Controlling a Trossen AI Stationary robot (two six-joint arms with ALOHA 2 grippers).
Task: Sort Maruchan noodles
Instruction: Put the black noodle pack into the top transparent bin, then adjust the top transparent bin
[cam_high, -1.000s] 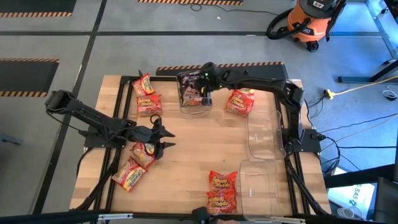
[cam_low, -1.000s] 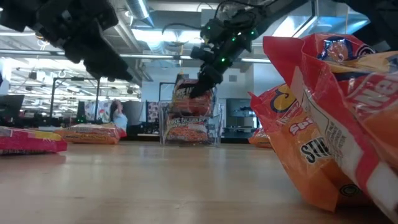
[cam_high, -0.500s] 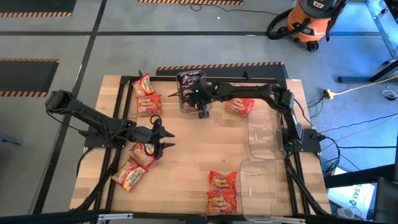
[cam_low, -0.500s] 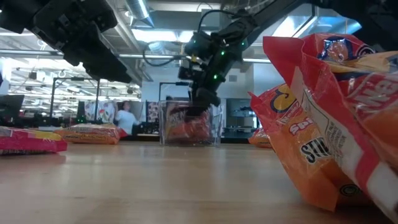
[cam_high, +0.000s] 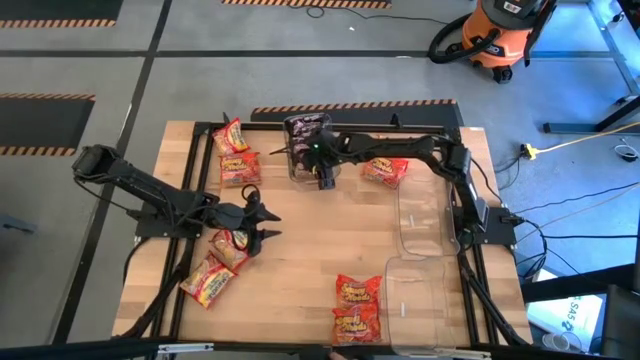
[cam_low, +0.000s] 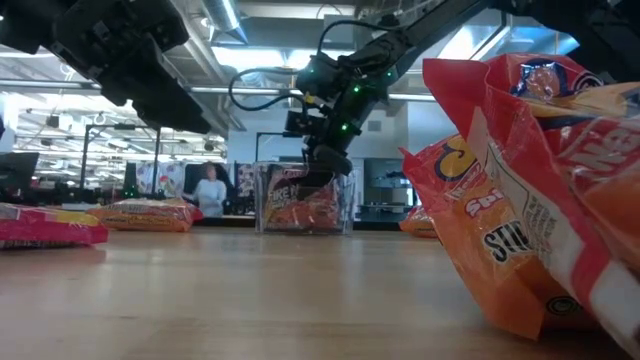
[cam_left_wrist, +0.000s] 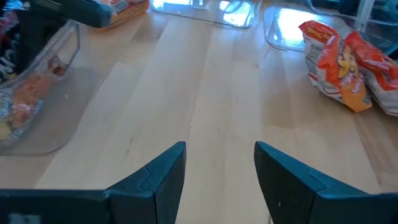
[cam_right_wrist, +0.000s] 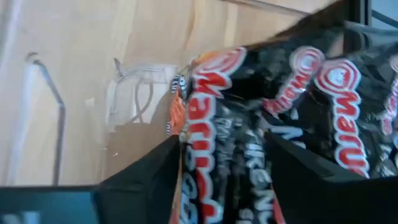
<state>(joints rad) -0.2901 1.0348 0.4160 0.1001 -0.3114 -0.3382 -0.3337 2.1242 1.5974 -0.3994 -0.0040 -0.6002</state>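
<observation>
Our right gripper (cam_high: 325, 178) hangs over the far clear bin (cam_high: 296, 165), fingers spread around a black noodle packet (cam_right_wrist: 273, 124) lying inside; our left gripper (cam_high: 262, 225) waits open.

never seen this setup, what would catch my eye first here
The right gripper reaching into the clear bin at the table's far edge, dark Maruchan packets right under its fingers. Next, the left gripper, open and empty, hovering over bare wood beside red-orange packets near the left side.
</observation>
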